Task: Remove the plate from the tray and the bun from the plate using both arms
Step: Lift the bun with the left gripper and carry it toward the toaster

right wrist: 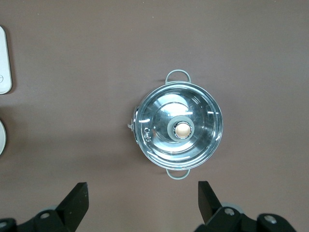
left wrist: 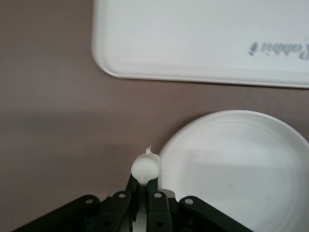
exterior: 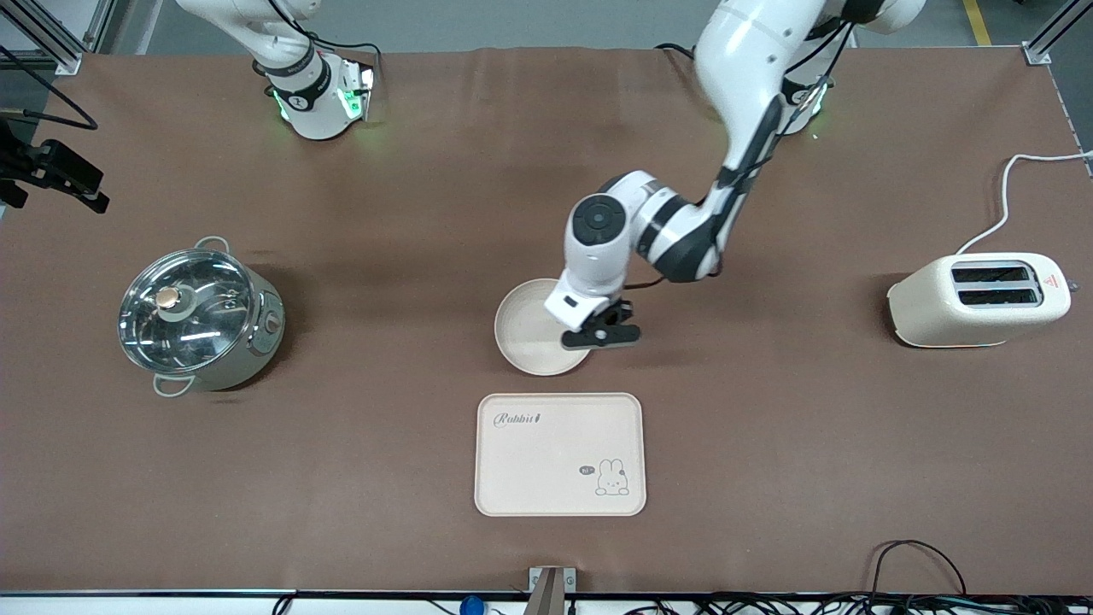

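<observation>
- Nearest the front camera we have the rectangular cream tray (exterior: 559, 453) with the "Rabbit" lettering and a rabbit drawing; it's bare on top.
- Just beside the tray, a bit farther from the camera, the plate (exterior: 528, 333) lies flat on the brown table cover (exterior: 768, 444). The two are close but not touching; we see a strip of table between them in the left wrist view (left wrist: 231, 159).
- Left arm (exterior: 734, 128) reaches in from its base and bends down at the plate. The left gripper (exterior: 602, 335) is over the plate's rim, on the side toward the left arm's end of the table.
- In the left wrist view, the left gripper's fingers (left wrist: 153, 186) are pinched on the bun (left wrist: 146, 167), which sits at the fingertips right at the plate's edge. Can't tell if the bun touches the rim.
- Right arm (exterior: 299, 77) waits up high; only its base section and gripper show in the front view. The right gripper (right wrist: 140, 200) hangs over the pot, fingers spread wide, holding nothing.
- Steel pot with glass lid (exterior: 195, 318) stands toward the right arm's end of the table, lid on.
- Cream two-slot toaster (exterior: 982, 301) stands toward the left arm's end, white cord (exterior: 1008, 192) trailing off the table edge.
</observation>
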Action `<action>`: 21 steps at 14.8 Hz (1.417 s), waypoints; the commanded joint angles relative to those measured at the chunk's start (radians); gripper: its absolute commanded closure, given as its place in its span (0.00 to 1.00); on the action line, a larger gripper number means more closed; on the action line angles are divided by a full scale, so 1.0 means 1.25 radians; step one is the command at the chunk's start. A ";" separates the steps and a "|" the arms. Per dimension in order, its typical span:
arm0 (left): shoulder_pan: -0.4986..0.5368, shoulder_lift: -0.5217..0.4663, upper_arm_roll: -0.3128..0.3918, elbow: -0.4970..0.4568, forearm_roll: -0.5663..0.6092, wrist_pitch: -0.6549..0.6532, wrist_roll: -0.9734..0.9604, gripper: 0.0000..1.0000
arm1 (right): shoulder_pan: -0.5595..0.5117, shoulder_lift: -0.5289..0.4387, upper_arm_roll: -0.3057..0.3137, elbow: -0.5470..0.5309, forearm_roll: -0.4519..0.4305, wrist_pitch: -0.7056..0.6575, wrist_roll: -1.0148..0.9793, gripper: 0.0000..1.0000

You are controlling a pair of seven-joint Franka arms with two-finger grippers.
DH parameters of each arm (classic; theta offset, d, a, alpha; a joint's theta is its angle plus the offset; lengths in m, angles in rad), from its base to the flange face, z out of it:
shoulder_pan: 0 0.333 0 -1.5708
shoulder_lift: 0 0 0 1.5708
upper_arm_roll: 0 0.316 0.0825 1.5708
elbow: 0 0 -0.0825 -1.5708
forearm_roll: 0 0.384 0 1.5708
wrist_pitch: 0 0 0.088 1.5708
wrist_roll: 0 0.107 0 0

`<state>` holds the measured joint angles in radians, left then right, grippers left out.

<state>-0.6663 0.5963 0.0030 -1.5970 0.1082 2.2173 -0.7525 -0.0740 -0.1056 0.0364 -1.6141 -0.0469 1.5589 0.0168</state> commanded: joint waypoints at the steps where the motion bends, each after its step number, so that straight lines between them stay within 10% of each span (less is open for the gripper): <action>1: 0.115 -0.112 -0.015 -0.090 0.005 -0.066 0.174 1.00 | 0.005 -0.001 0.002 0.000 -0.007 0.005 -0.006 0.00; 8: 0.546 -0.087 -0.207 -0.251 -0.052 0.058 0.482 0.93 | 0.004 0.000 0.000 -0.003 -0.005 0.005 -0.006 0.00; 10: 0.553 -0.056 -0.212 -0.258 -0.053 0.096 0.482 0.57 | 0.008 0.000 0.002 -0.003 -0.005 0.006 -0.006 0.00; 11: 0.554 -0.049 -0.212 -0.265 -0.053 0.115 0.482 0.19 | 0.010 0.000 0.002 -0.003 -0.005 0.005 -0.006 0.00; 12: 0.562 -0.048 -0.212 -0.271 -0.053 0.133 0.483 0.00 | 0.013 0.000 0.002 -0.003 -0.005 0.005 -0.006 0.00; 21: 0.576 -0.073 -0.213 -0.263 -0.046 0.126 0.493 0.00 | 0.011 0.002 0.002 -0.003 -0.004 0.013 -0.006 0.00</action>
<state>0.0439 0.5324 -0.2556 -1.9144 0.0569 2.3796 -0.1474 -0.0617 -0.1010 0.0378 -1.6149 -0.0469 1.5669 0.0145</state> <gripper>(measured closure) 0.000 0.000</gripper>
